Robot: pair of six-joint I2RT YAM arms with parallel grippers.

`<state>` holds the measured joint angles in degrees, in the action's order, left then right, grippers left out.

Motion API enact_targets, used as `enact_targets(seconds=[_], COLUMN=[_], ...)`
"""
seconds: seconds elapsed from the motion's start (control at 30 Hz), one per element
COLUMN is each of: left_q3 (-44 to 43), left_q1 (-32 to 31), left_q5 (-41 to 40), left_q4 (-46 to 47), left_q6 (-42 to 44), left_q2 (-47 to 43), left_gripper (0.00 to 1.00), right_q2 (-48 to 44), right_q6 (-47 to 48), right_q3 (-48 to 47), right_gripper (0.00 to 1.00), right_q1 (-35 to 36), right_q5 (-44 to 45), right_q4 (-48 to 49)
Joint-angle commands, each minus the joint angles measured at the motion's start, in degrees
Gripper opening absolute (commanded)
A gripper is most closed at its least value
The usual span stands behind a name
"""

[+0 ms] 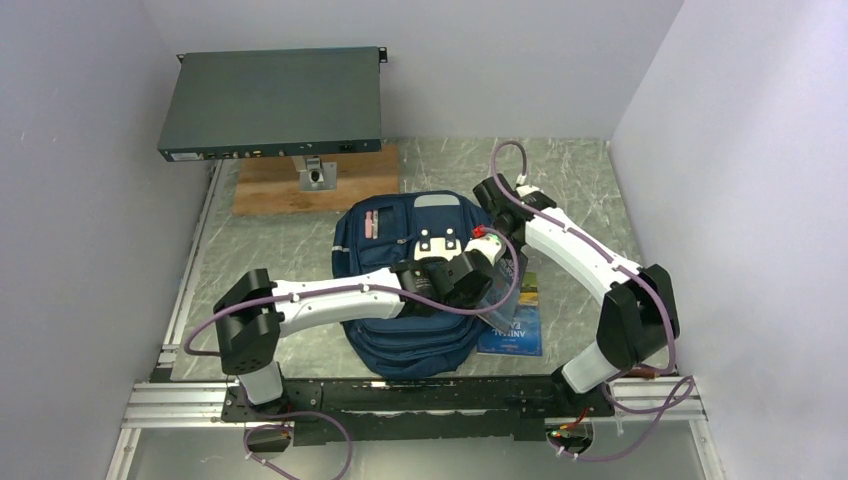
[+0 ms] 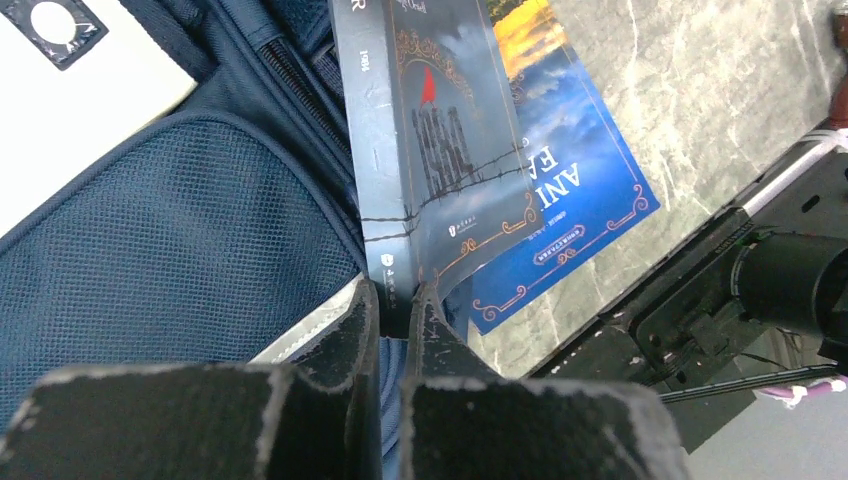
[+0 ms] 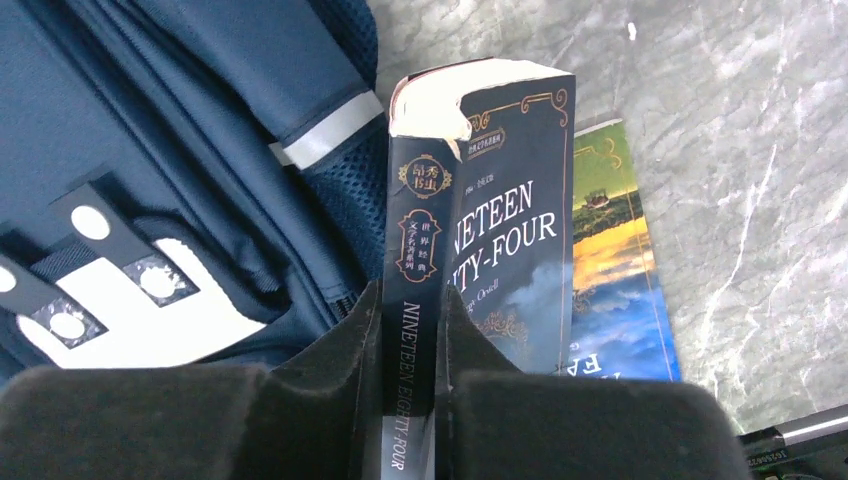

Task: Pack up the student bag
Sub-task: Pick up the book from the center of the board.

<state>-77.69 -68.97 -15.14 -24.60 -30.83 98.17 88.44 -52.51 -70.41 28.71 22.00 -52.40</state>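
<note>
My left claw and right claw are clamping dark book beside bag; blue book lying beside bag, neither packed.

Seen from above, the left arm and right arm hide most of the Nineteen Eighty-Four paperback. The paperback overlaps the blue Animal Farm book, leaving only "ANI" and "FA" of the title in the left wrist view. The foot of its spine disappears inside the left gripper. The navy backpack runs off both wrist views' edges.
</note>
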Motion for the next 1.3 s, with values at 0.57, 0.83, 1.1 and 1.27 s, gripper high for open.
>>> enact_targets(seconds=[0.57,0.83,1.1,1.27], left_q3=[15.0,21.5,30.6,36.4], left_q1=[25.6,35.6,36.3,36.3], left_q5=[39.9,42.2,49.6,63.9], left_q4=[8.4,13.2,29.6,63.2], left_q6=[-0.1,-8.4,-21.8,-39.4], left_q2=[-43.2,-56.5,-60.0,-52.7], left_gripper=[1.0,1.0,1.0,1.0], right_q2=[-32.2,-31.8,-30.1,-28.8], right_q6=[20.8,-3.0,-18.7,-25.1], right_q3=[3.3,7.4,7.8,7.7], right_gripper=[0.0,0.0,0.0,0.0], right_q1=[1.0,1.4,1.6,2.0], right_q5=[-52.8,-71.0,-75.1,-76.9], right_q4=[32.4,60.3,79.4,87.4])
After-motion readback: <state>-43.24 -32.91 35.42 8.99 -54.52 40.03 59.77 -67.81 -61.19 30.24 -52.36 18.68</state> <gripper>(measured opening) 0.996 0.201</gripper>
